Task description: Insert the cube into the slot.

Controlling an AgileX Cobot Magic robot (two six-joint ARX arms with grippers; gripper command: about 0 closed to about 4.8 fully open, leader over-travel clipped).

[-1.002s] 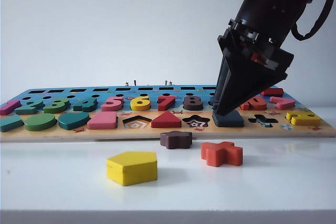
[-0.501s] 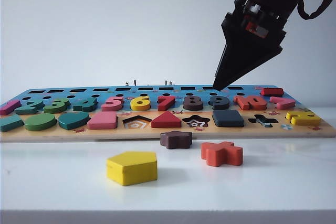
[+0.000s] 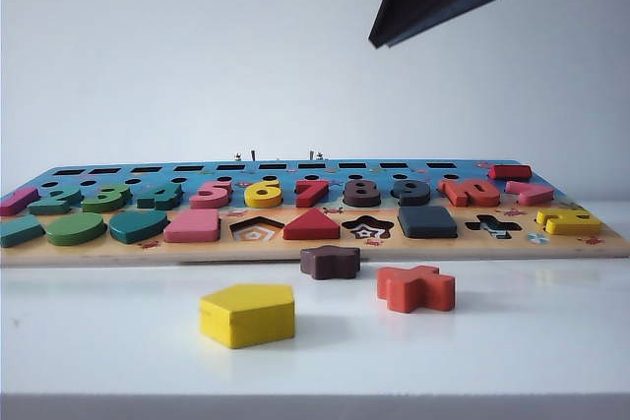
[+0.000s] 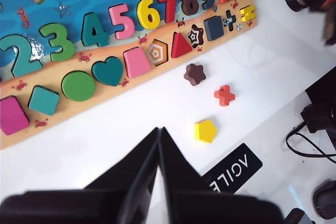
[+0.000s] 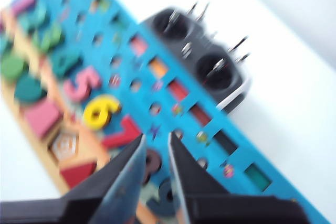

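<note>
Cube [image 3: 427, 221] is sitting in its slot on the puzzle board [image 3: 315, 245]. Right gripper [image 5: 156, 148] is hanging high above, jaws narrow, empty. Left gripper [image 4: 159, 135] is hovering over the table [image 4: 157, 103], jaws closed together.

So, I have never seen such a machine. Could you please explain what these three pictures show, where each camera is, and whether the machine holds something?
It is a robot with two arms, each ending in a two-finger gripper. One picture comes from a camera facing the table; the other two come from cameras on the wrists.

On the white table lies a wooden puzzle board with coloured numbers and shapes. The cube, a flat dark square block, sits in the slot on the board, so the slot itself is covered. In front of the board lie a brown star, a red cross and a yellow pentagon.

The right gripper hangs high above the board, jaws nearly together with a narrow gap, holding nothing. The left gripper is above the table's near side, closed and empty.
</note>
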